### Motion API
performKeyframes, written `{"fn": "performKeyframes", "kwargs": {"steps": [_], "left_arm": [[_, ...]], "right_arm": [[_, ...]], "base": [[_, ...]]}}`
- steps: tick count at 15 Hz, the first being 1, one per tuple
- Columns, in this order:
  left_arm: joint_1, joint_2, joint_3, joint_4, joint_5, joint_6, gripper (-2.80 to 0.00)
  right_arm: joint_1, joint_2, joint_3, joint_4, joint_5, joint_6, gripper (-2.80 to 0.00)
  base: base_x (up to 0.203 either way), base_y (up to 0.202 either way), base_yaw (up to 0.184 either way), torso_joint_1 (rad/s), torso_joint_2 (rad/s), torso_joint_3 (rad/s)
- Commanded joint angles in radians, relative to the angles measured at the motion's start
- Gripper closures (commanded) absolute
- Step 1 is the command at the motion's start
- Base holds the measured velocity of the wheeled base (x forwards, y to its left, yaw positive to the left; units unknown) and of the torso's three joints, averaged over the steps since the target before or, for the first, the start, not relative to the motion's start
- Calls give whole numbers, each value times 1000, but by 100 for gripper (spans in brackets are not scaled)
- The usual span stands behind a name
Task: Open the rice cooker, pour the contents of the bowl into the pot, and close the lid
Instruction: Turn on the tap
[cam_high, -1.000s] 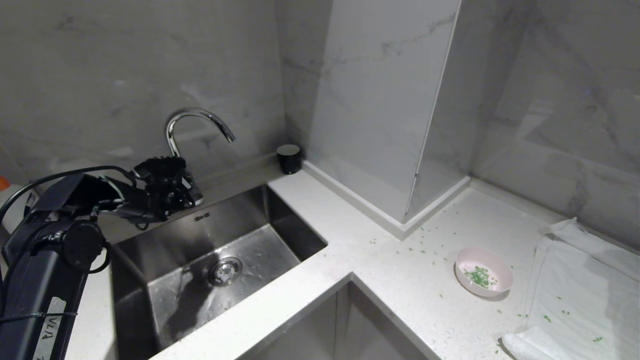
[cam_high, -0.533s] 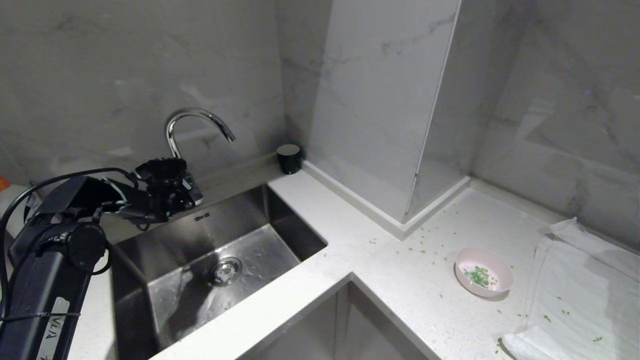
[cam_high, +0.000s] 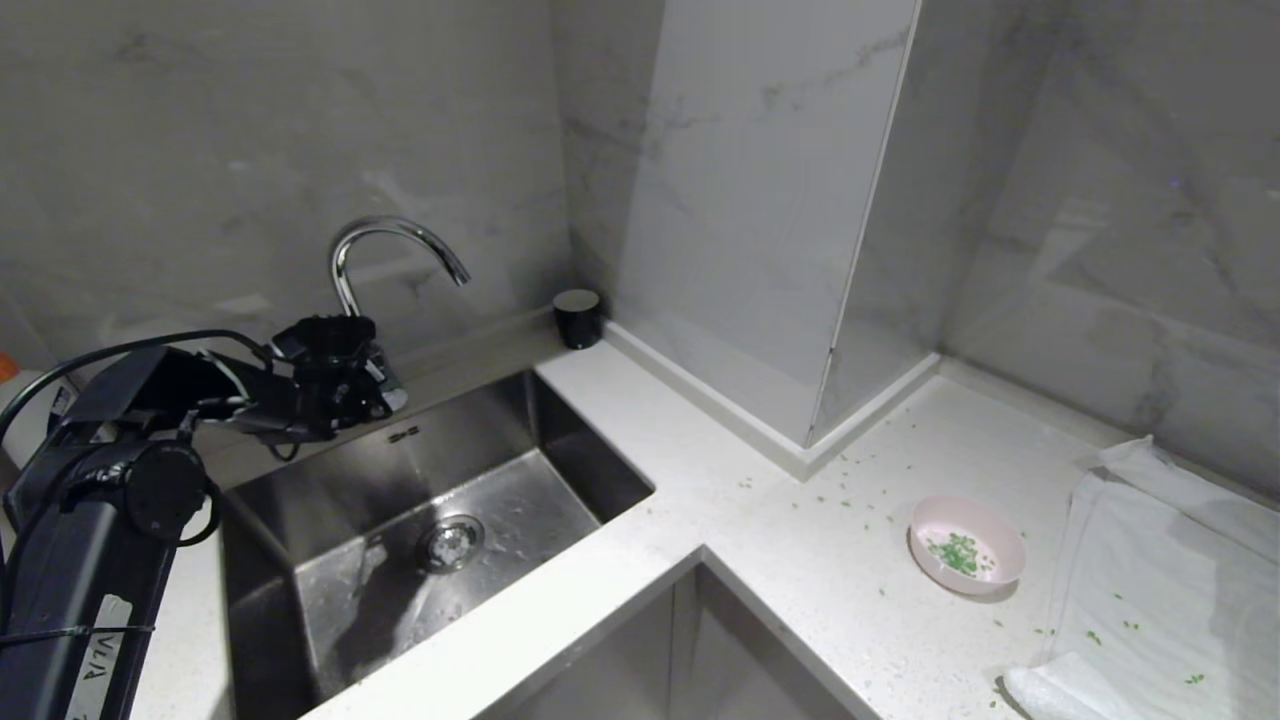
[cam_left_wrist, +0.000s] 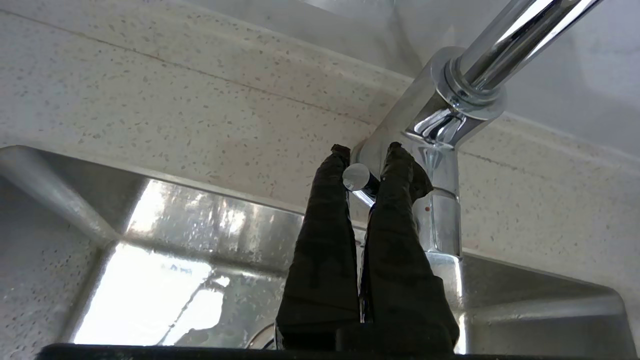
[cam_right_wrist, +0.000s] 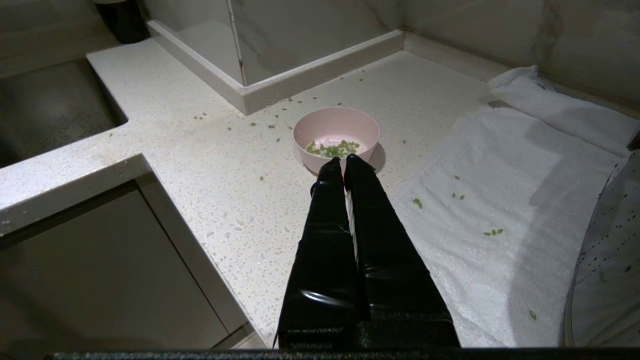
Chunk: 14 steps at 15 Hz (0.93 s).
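At the left of the head view, the left gripper has just clamped its fingers on the tap lever; a second ago they stood wide apart at the same spot. The wrist view shows the lever's round chrome end pinched between the two black fingertips, right against the tap body at the back edge of the sink. The arm itself has hardly shifted, and the camera has not moved.

The bowl sits untouched at the lower right of the head view, upright on the counter, just beside the white towel. The greens lie in a small heap inside it, with loose bits scattered over the counter and towel around it. The right gripper is out of the head view; its own camera shows its fingers pressed together, empty, the tips hanging near the bowl's closer rim but not gripping it. A black cup stands in the corner behind the sink.

No cooker, pot or lid appears in any view, so where they stand cannot be told. Judged from this, none of the task's steps has begun: the fresh grip is on the tap, well apart from the bowl, and looks like a side errand at the sink rather than progress toward the pour.
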Motion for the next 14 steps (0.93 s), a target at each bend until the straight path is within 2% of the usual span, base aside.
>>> {"fn": "performKeyframes", "kwargs": {"steps": [1,14], "left_arm": [[-4,-4,8,3,8,6,0],[-3,-12,13,29,8,9,0]], "right_arm": [[0,0,0,0,0,-1,0],[0,0,0,0,0,0,0]], "base": [[0,0,0,0,0,0],[0,0,0,0,0,0]]}}
